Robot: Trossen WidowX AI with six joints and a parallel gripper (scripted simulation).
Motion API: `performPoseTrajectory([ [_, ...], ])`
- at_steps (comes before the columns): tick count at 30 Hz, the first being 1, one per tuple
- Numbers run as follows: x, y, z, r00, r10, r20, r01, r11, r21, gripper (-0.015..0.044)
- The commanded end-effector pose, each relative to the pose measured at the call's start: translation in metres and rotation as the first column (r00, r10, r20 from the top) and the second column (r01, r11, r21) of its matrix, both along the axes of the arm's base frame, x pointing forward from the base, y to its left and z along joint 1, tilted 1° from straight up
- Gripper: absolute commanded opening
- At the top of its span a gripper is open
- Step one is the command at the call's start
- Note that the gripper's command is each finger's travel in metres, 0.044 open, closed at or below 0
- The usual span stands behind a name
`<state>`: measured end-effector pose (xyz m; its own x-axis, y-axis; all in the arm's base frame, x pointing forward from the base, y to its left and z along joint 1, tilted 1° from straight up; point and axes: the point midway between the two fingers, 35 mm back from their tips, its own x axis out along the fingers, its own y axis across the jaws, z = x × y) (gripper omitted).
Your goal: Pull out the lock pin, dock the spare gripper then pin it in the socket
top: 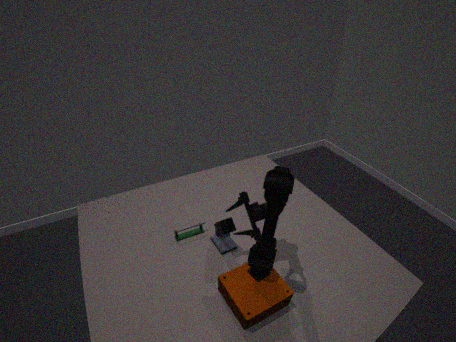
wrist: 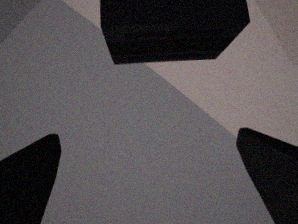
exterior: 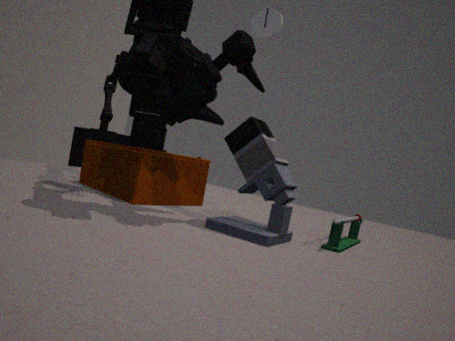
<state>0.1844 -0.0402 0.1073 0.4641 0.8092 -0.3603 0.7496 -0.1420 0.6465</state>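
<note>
Two wide-open, empty jaws (top: 238, 217) (exterior: 242, 107), the lock pin's location perhaps hidden in gloom.

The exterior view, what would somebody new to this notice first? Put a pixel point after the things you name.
Probably the bright orange block (top: 255, 295) (exterior: 145, 171) under the dark arm (top: 272, 215) (exterior: 165, 75). Next, the grey tilted piece (top: 225, 227) (exterior: 256, 155) on its flat stand (top: 224, 244) (exterior: 239, 230), beside the open hand (top: 239, 217) (exterior: 243, 107). Then the small green rack (top: 189, 233) (exterior: 341, 244), beyond the stand from the block, with a pale rod across its top.

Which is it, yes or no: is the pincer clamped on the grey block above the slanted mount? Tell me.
No: the pincer stands open, clear of the grey block.
</note>
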Motion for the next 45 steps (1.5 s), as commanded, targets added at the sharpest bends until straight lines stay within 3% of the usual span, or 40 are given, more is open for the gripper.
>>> performPoseTrajectory([
  [1,-0.001,0.000,0.007,1.000,0.002,0.002,-0.002,1.000,-0.004,0.0440],
  [29,-0.002,0.010,0.056,0.994,-0.104,-0.027,0.101,0.991,-0.090,0.0440],
  [34,-0.003,0.009,0.049,0.996,-0.086,-0.029,0.084,0.994,-0.077,0.0440],
  [44,0.013,0.074,0.041,0.993,-0.101,-0.061,0.092,0.985,-0.143,0.0180],
  [45,0.014,0.080,0.043,0.993,-0.097,-0.067,0.086,0.985,-0.150,0.0180],
])
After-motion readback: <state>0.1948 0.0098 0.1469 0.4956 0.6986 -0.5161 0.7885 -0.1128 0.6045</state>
